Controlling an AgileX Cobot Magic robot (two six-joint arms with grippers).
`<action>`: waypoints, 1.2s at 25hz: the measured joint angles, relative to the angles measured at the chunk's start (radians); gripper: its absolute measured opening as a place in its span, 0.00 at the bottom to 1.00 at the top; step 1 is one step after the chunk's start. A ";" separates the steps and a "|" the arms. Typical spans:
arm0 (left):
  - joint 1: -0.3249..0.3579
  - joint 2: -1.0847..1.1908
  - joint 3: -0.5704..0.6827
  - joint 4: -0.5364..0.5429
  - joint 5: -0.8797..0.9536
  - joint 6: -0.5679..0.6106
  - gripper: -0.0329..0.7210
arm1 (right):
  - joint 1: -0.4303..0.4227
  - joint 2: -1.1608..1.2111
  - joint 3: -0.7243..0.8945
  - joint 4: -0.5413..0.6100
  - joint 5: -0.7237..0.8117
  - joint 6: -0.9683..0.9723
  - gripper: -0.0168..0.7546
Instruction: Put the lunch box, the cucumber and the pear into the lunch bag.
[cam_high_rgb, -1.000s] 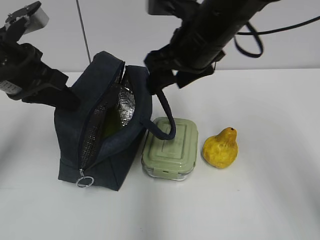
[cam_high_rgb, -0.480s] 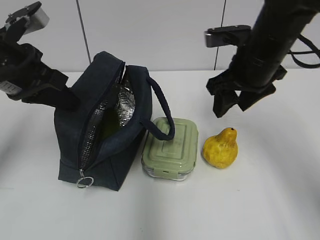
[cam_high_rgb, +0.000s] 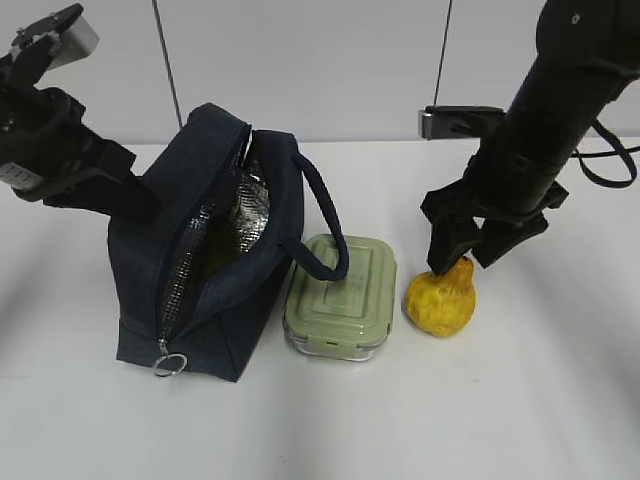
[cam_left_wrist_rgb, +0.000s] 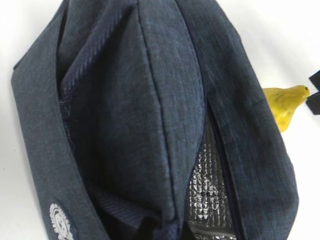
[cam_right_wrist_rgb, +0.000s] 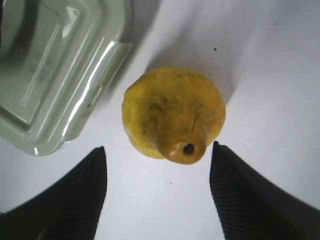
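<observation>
The navy lunch bag (cam_high_rgb: 215, 290) stands open at the left, its foil lining showing. A dark green strip of the cucumber (cam_high_rgb: 220, 248) lies inside it. My left gripper (cam_high_rgb: 143, 206) is shut on the bag's upper edge; the left wrist view shows the fabric close up. The lunch box (cam_high_rgb: 342, 295) with its pale green lid sits against the bag's right side. The yellow pear (cam_high_rgb: 440, 303) stands upright to the right of the box. My right gripper (cam_high_rgb: 458, 262) hangs open just over the pear (cam_right_wrist_rgb: 172, 112), a finger on each side of its narrow top, not touching.
One bag handle (cam_high_rgb: 328, 240) droops onto the lunch box lid. White tabletop (cam_high_rgb: 540, 400) stretches to the right and in front of the pear. A pale wall stands behind the table.
My right arm has left the bag's mouth, swung right and come down over the pear, jaws slightly narrower. The left arm and the bag have not moved.
</observation>
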 joint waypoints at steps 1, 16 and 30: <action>0.000 0.000 0.000 0.001 0.001 0.000 0.07 | 0.000 0.009 0.000 0.000 0.000 -0.002 0.67; 0.000 0.000 0.000 0.001 0.002 0.000 0.07 | -0.001 0.088 0.000 0.016 -0.052 -0.028 0.50; 0.000 0.000 0.000 0.006 0.003 0.000 0.07 | -0.002 -0.097 -0.052 0.204 -0.083 -0.135 0.28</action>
